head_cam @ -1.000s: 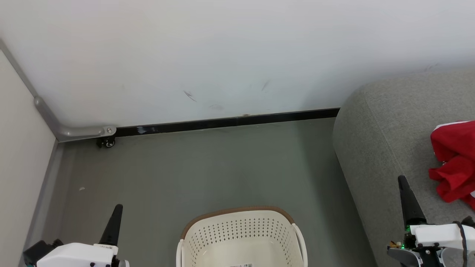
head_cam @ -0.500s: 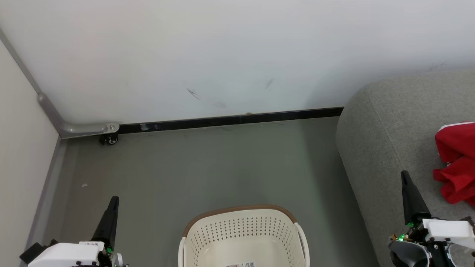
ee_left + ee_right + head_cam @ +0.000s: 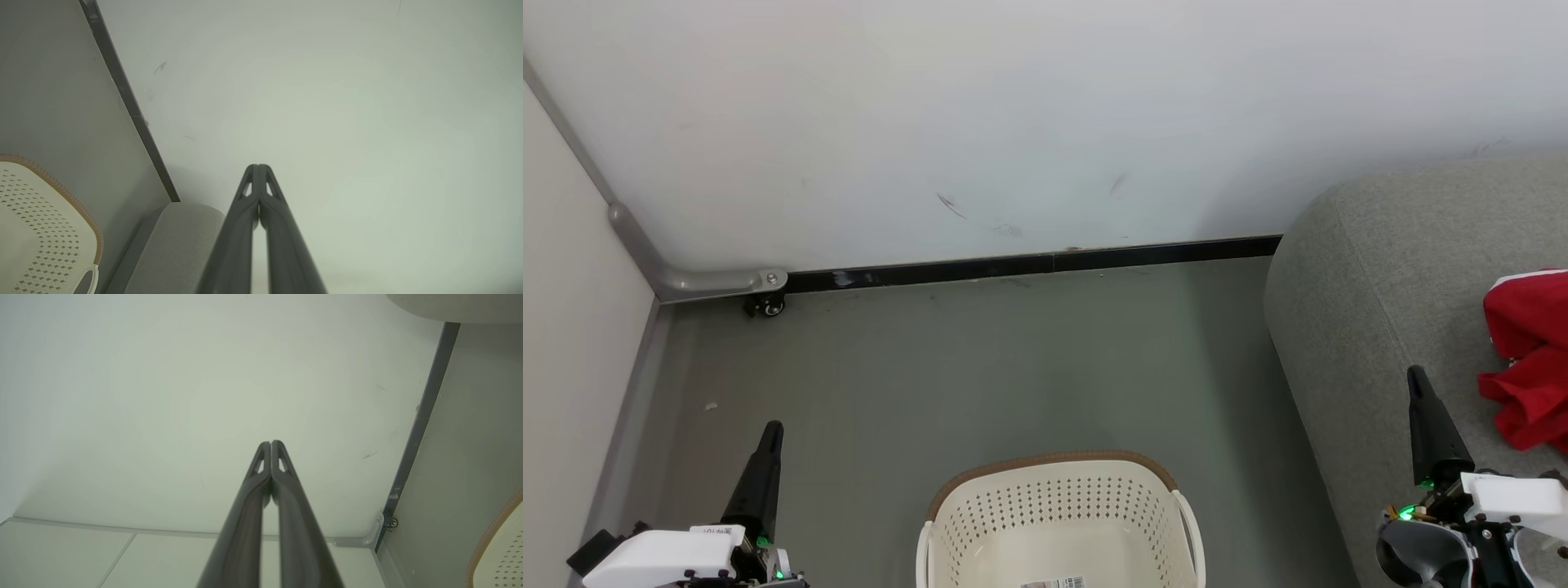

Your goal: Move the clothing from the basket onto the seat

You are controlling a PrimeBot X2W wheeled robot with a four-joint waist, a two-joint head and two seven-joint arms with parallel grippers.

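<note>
Left gripper [image 3: 774,426] and right gripper [image 3: 1415,372] have edged up, closed, empty — basket [image 3: 1054,459] bare, clothing [image 3: 1531,359] on seat [image 3: 1372,286] — likely done

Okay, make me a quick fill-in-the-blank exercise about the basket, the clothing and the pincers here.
1. The ____ clothing lies on the grey seat.
2. The basket stands on the floor, on the seat's ____ in the head view.
3. Neither the left pincer nor the right pincer is open; both are ____.
Missing words: red; left; shut.
</note>
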